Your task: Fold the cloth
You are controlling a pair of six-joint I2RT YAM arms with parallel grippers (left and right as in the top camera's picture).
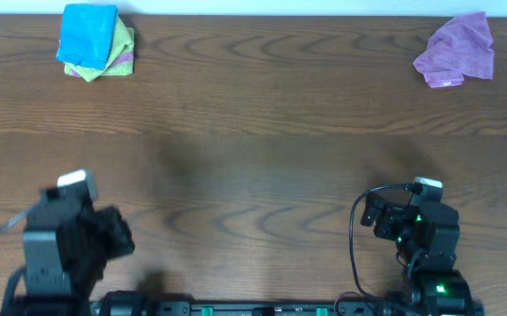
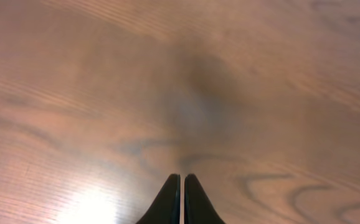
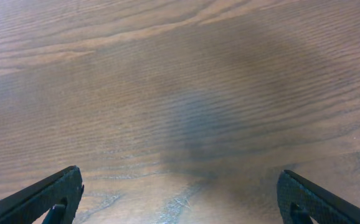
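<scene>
A crumpled purple cloth (image 1: 456, 51) lies at the far right of the wooden table (image 1: 253, 132). My left gripper (image 1: 117, 235) is near the front left edge, far from the cloth; in the left wrist view its fingers (image 2: 182, 182) are pressed together over bare wood, holding nothing. My right gripper (image 1: 381, 213) is near the front right edge, well short of the purple cloth; in the right wrist view its jaws (image 3: 180, 186) are spread wide over bare wood, empty. Neither wrist view shows any cloth.
A stack of folded cloths, blue (image 1: 88, 33) on top of yellow-green and purple ones (image 1: 122, 54), sits at the far left corner. A black cable (image 1: 355, 237) loops beside the right arm.
</scene>
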